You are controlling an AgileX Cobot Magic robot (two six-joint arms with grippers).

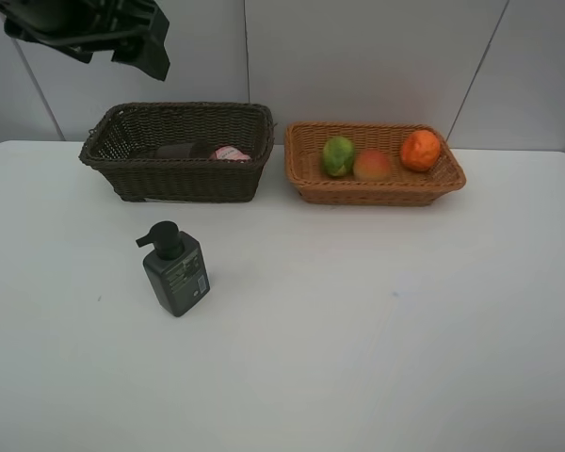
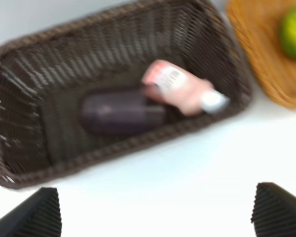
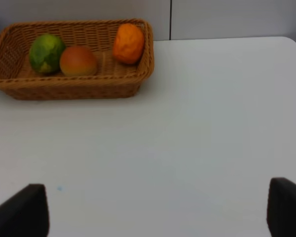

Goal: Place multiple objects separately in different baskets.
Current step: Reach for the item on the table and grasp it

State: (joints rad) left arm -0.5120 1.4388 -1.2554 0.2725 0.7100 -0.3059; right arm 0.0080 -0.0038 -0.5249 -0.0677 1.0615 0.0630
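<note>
- The dark green pump bottle stands upright on the white table, in front of the dark basket and apart from it. Body: squat, rectangular, with a pale label; top: black pump head with a side spout.
- The dark brown basket is rectangular, deep, of tight woven wicker, at the rear left of the table.
- Inside it lie two items on their sides, touching: a pink bottle with a white cap and printed label, and an opaque dark purple bottle, smooth and cylindrical. The wrist view of them is blurred.
- The light orange-brown basket is rectangular, shallower, with flared woven walls, just beside the dark basket on its right.
- It holds three rounded fruits in a row: a green mango-like fruit at the left end, a red-yellow peach touching it, and an orange with a dimpled skin toward the right end.
- The left gripper hangs above the dark basket's front edge, jaws spread wide, nothing between them; the black fingers have ribbed faces.
- The right gripper is over bare table, well apart from the light basket, jaws spread wide and holding nothing.
</note>
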